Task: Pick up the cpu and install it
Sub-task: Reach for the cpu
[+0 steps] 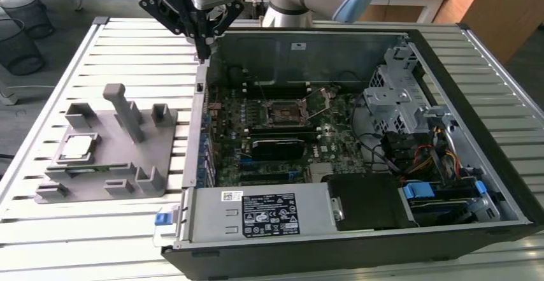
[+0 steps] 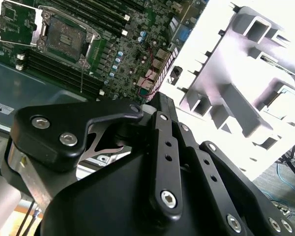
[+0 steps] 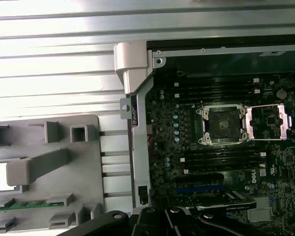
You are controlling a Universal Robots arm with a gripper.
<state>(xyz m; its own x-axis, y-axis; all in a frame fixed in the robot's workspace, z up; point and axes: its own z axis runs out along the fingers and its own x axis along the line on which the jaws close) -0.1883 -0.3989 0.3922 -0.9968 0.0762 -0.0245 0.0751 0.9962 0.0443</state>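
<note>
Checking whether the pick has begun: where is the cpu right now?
In the exterior view the cpu sits on the grey holder to the exterior view's left of the case, close to the holder's tall post.

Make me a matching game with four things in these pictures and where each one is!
Things:
1. small flat square silver-topped cpu
2. black robot gripper
3. square socket with its metal frame flipped open
4. silver metal box with a black label

Places:
A. in the near corner of the open black computer case
B. above the case's far corner, at the exterior view's left
C. in the grey plastic holder beside the case
D. on the green motherboard

Pairs: 1-C, 2-B, 3-D, 4-A.
</note>
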